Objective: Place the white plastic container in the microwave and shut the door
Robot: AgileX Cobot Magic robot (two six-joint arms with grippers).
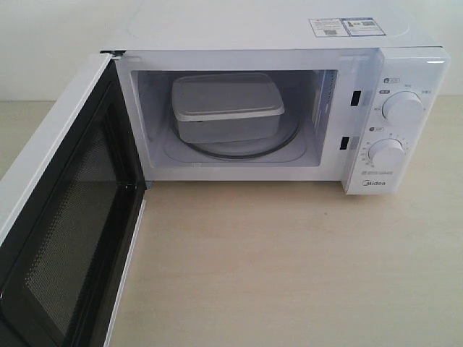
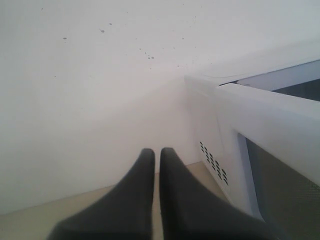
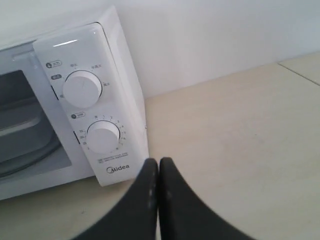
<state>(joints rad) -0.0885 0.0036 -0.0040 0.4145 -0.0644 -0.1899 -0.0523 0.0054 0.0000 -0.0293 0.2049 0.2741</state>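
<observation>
The white plastic container (image 1: 226, 107) sits lidded on the glass turntable (image 1: 239, 150) inside the microwave (image 1: 405, 72). The door (image 1: 61, 217) stands wide open to the left, its black mesh inner face showing. Neither gripper appears in the exterior view. In the left wrist view my left gripper (image 2: 156, 152) is shut and empty, beside the microwave's vented side wall (image 2: 212, 162) and behind the open door (image 2: 272, 120). In the right wrist view my right gripper (image 3: 158, 162) is shut and empty, just in front of the microwave's knob panel (image 3: 95, 115); part of the container (image 3: 20, 117) shows in the cavity.
The microwave stands on a pale wooden table (image 1: 289, 267) against a white wall (image 2: 100, 75). The open door's lower edge reaches down to the front left of the table. Two round knobs (image 1: 402, 107) sit on the right panel.
</observation>
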